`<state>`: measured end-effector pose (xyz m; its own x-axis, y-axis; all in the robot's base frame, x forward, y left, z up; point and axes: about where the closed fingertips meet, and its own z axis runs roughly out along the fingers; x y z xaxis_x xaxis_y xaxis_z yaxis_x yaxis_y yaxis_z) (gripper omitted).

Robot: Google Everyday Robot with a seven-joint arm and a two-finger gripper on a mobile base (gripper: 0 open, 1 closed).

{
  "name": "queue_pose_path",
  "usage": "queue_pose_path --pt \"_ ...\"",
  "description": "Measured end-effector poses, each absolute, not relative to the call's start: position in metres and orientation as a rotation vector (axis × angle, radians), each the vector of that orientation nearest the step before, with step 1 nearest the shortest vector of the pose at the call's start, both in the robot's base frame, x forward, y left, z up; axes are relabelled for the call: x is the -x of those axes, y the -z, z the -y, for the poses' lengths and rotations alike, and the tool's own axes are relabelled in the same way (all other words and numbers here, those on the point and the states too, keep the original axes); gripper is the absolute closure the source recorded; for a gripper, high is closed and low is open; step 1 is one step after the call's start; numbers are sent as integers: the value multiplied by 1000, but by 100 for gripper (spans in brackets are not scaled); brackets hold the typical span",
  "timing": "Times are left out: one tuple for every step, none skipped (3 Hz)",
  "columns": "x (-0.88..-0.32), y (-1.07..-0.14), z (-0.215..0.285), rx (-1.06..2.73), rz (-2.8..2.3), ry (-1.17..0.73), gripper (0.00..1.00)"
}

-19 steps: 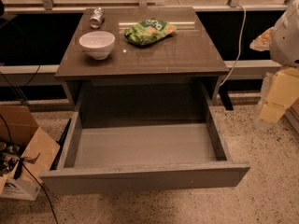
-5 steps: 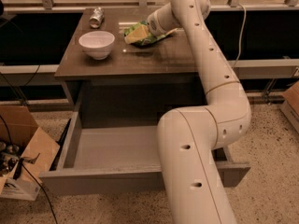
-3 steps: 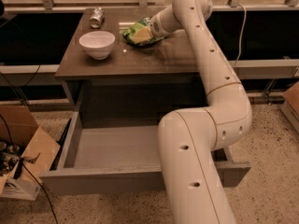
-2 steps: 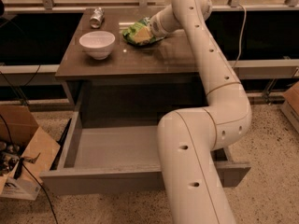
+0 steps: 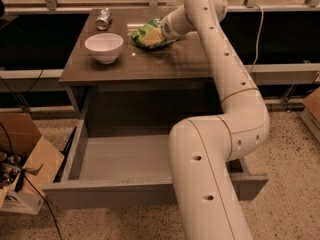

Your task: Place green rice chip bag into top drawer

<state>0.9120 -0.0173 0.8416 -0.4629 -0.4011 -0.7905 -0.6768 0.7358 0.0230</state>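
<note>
Gripper: the gripper (image 5: 156, 34) at the end of the glossy white jointed robot arm (image 5: 222, 79) is over the far middle of the table top, down at the bag.
Claw state: cannot tell from this angle how far open it is. Its pale tip seems to touch the upper side of the bag, but a hold cannot be confirmed.
Bag: the crinkly bright-green rice chip bag (image 5: 140, 33) lies on the table top, near its far edge and roughly at its middle, just right of the bowl and apart from it. The right part of the bag is hidden behind the gripper.
Table: the brown table with a glossy top (image 5: 150, 64) stands in front of a dark window wall.
Drawer: the wide, shallow grey top drawer (image 5: 115, 193) is pulled out toward the camera. Its plain flat front panel is nearest and its grey floor is in view. The arm's thick lower link crosses in front of the drawer's right part.
Bowl: a round white bowl (image 5: 104, 47) stands upright on the left half of the table top.
Can: a small silvery metal can (image 5: 103, 19) lies on its side near the far left corner, behind the bowl.
Floor: an open brown cardboard box (image 5: 27, 159) sits on the speckled floor left of the drawer, beside dark cables.
</note>
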Motion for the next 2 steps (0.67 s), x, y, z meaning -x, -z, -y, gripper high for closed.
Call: queue_pose_path --pt "-912 -842 17 811 -2114 -428 100" --pt "-912 -842 17 811 -2114 -428 100"
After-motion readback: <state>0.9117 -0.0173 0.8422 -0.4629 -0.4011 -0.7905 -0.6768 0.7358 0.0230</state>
